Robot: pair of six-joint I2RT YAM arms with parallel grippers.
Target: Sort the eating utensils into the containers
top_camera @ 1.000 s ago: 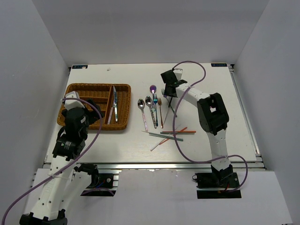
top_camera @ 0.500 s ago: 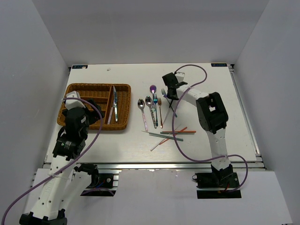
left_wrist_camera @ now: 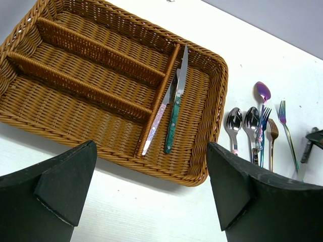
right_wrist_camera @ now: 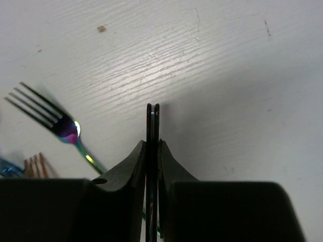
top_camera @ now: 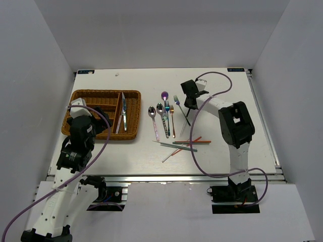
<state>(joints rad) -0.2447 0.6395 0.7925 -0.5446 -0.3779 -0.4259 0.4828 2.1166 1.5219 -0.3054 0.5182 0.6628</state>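
The rainbow-tinted fork (top_camera: 182, 110) lies flat on the desk (top_camera: 262, 116), at the right end of the row of loose utensils. Its long axis runs on a slant: tines toward the far left, handle trailing toward the near right. In the right wrist view the tines sit up and to the left of the right claw (right_wrist_camera: 153, 113), and the handle slides out of sight under the claw's fingers, so the fork crosses beneath it rather than lying in line with it. The jaws stand all but together, with only a thin dark sliver showing between the tips. Whether that sliver is the handle pinched edge-on or just the pads meeting, I cannot tell. The right arm is plainly the nearer one. The left claw (left_wrist_camera: 150, 146) hangs wide open over the near edge of the wicker tray (top_camera: 103, 93), well apart from the fork. Two knives (top_camera: 122, 115) lie in the tray's right-hand long section, and the other sections in view look bare. Between fork and tray stand the spoons (top_camera: 155, 113) and a copper fork (top_camera: 172, 118), so any carry would likely have to travel leftward over them.
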